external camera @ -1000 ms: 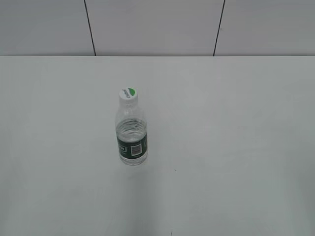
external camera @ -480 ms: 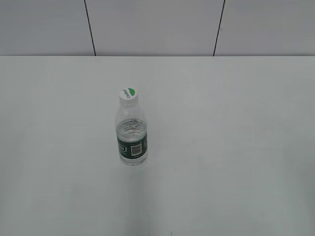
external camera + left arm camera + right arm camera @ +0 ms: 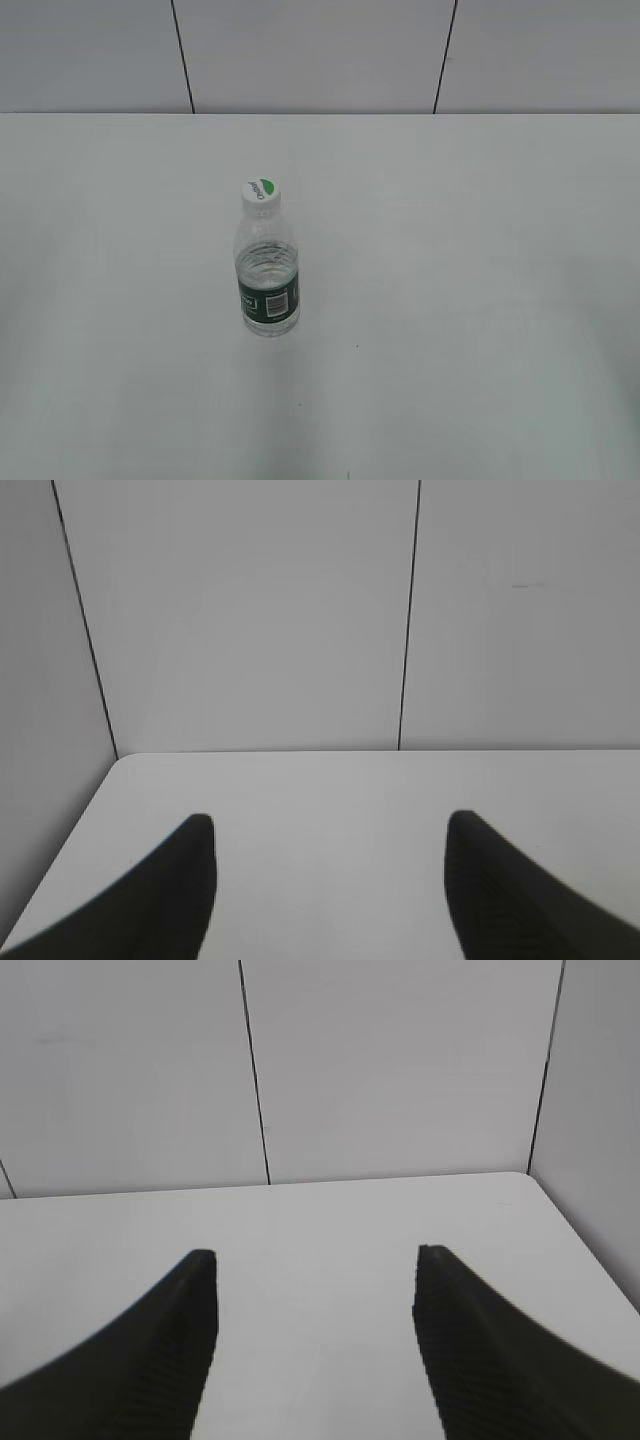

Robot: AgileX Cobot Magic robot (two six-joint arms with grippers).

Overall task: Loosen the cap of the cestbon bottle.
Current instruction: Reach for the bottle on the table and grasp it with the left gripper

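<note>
The cestbon bottle (image 3: 267, 275) stands upright on the white table (image 3: 460, 300), left of centre in the exterior view. It is clear and ribbed, with a dark green label band. Its white cap (image 3: 260, 191) with a green crescent sits on the neck. Neither gripper shows in the exterior view. In the left wrist view my left gripper (image 3: 328, 825) is open and empty over bare table. In the right wrist view my right gripper (image 3: 312, 1257) is open and empty too. The bottle is out of both wrist views.
A grey panelled wall (image 3: 320, 55) with dark seams stands behind the table's far edge. The left wrist view shows the table's far left corner (image 3: 118, 763). The right wrist view shows its far right corner (image 3: 528, 1175).
</note>
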